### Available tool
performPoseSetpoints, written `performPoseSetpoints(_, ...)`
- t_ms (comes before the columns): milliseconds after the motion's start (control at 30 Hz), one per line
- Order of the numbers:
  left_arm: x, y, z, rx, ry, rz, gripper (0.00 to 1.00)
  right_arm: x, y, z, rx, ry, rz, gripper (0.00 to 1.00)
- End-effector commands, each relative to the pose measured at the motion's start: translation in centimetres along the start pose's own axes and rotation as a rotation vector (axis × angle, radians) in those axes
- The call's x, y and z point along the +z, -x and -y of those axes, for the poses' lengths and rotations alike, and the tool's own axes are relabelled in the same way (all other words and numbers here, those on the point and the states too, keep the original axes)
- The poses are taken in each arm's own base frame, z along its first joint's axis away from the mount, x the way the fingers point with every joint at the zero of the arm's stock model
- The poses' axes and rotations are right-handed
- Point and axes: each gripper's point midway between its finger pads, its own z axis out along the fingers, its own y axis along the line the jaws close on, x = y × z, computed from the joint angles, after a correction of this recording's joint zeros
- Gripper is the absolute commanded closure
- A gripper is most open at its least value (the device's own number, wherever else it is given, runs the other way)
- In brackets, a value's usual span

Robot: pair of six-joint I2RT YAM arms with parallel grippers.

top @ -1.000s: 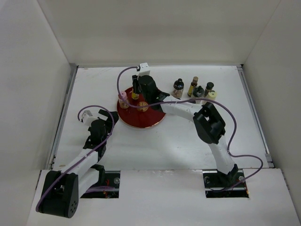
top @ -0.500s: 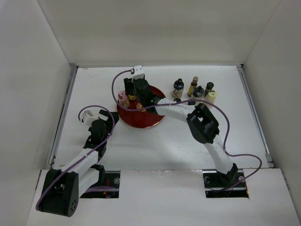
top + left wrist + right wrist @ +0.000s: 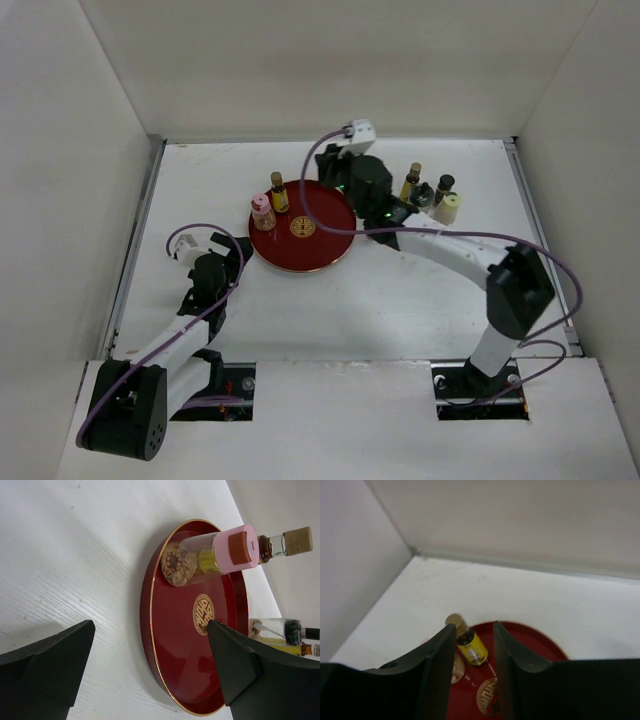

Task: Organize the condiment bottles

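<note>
White table (image 3: pixel 420 310): pink-capped jar (image 3: pixel 263 213), amber bottle (image 3: pixel 278 192) on tray (image 3: pixel 325 215)

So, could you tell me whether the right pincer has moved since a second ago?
Yes. The right pincer swung rightward in the top view, from over the far-left part of the round red tray to its far-right rim.
</note>
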Motion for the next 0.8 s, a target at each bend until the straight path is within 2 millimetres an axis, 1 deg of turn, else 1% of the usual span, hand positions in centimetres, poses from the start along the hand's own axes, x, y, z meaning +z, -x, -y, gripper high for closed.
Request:
performPoseSetpoints(0, -0.1, 0.8, 1.5, -0.022, -0.057, 0.031, 0.00, -1.7, 3.5, 6.7, 0.038, -0.120, 0.077, 0.64)
performPoseSetpoints(67, -0.1, 0.9, 1.4, -0.020, -0.055, 0.038, 0.00, -3.0, 2.3, 10.9, 0.040, -0.214, 0.030, 0.67)
performPoseSetpoints(133, 0.0, 0.8, 1.2, -0.020, -0.046, 0.035, 0.00, -4.0, 0.9, 14.6, 0.028, -0.292, -0.017, 0.62)
performPoseSetpoints(167, 0.0, 0.7, 1.2, -0.019, -0.046, 0.029, 0.00, -4.3, 0.1, 16.1, 0.020, -0.324, -0.045, 0.57)
performPoseSetpoints(200, 0.0, 0.6, 1.3, -0.018, -0.049, 0.025, 0.00, -4.6, -0.8, 17.5, 0.015, -0.351, -0.074, 0.49)
performPoseSetpoints(267, 0.0, 0.7, 1.4, -0.018, -0.049, 0.027, 0.00, -4.6, -2.6, 19.3, 0.008, -0.384, -0.130, 0.37)
performPoseSetpoints(333, 0.0, 0.7, 1.4, -0.018, -0.048, 0.032, 0.00, -4.1, -4.1, 20.2, 0.004, -0.388, -0.161, 0.30)
performPoseSetpoints(400, 0.1, 0.6, 1.3, -0.016, -0.046, 0.027, 0.00, -3.3, -5.1, 20.0, -0.003, -0.363, -0.181, 0.25)
performPoseSetpoints(500, -0.1, 0.9, 1.6, -0.017, -0.059, 0.035, 0.00, -1.9, -5.9, 19.6, -0.008, -0.328, -0.189, 0.21)
performPoseSetpoints(567, -0.2, 1.0, 1.5, -0.017, -0.058, 0.041, 0.00, -1.2, -6.4, 19.6, -0.011, -0.322, -0.199, 0.19)
performPoseSetpoints(700, 0.0, 0.5, 1.5, -0.017, -0.055, 0.022, 0.00, 0.0, -7.3, 20.7, -0.021, -0.346, -0.216, 0.19)
performPoseSetpoints(767, 0.0, 0.6, 1.5, -0.017, -0.054, 0.026, 0.00, 0.4, -7.7, 21.2, -0.019, -0.359, -0.220, 0.19)
